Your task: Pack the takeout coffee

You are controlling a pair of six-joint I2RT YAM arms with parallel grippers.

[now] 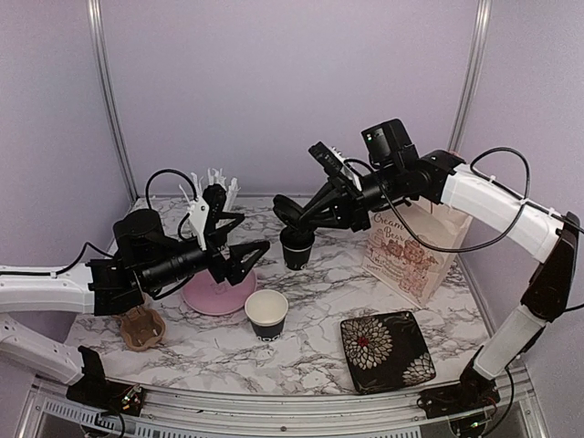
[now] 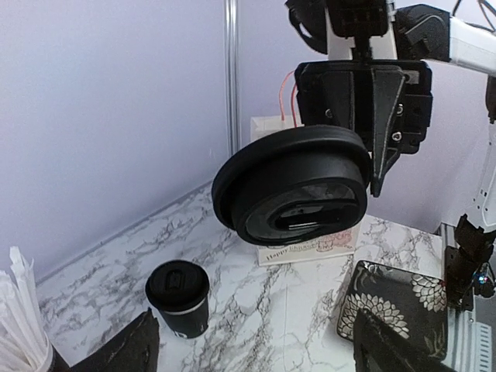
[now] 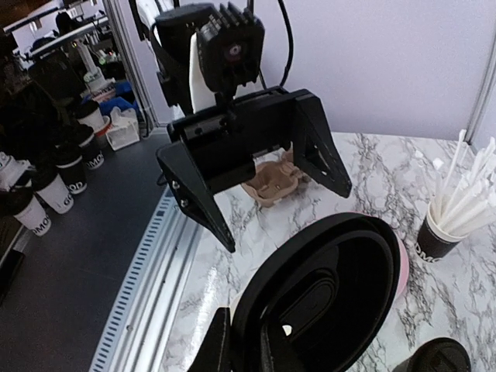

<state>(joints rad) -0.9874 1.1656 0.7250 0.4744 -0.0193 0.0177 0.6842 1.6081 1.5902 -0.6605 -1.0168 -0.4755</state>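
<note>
The right hand [image 1: 292, 212] is closed on a round black plastic lid [image 2: 291, 186] and pinches it at the rim. The lid hangs tilted, almost on its edge, with one flat face turned toward the left side of the scene. Below it, without touching, stands a small black paper cup with its lid already on [image 1: 297, 248].

The other small black paper cup with a pale inside [image 1: 266, 315] has no lid. It stands upright, mouth up, on the marble-patterned desk [image 1: 319, 301]. From the held lid it lies lower, nearer to the arm bases and a little to the left. I judge that the coming move turns on the left hand and the held lid: the open left hand must come to the lid and take it over from the right hand.

The left hand [image 1: 248, 261] is spread wide and holds nothing. It hangs facing the lid, over the edge of a round pink plate [image 1: 214, 297], just on the far-left side of the open cup. The left hand is therefore the nearer one to that cup, but the lid is with the right hand.

A printed paper bag [image 1: 411, 251] stands to the right of the lidded cup, and a brown pulp cup carrier [image 1: 143, 328] lies at the near left, well apart from both cups.
</note>
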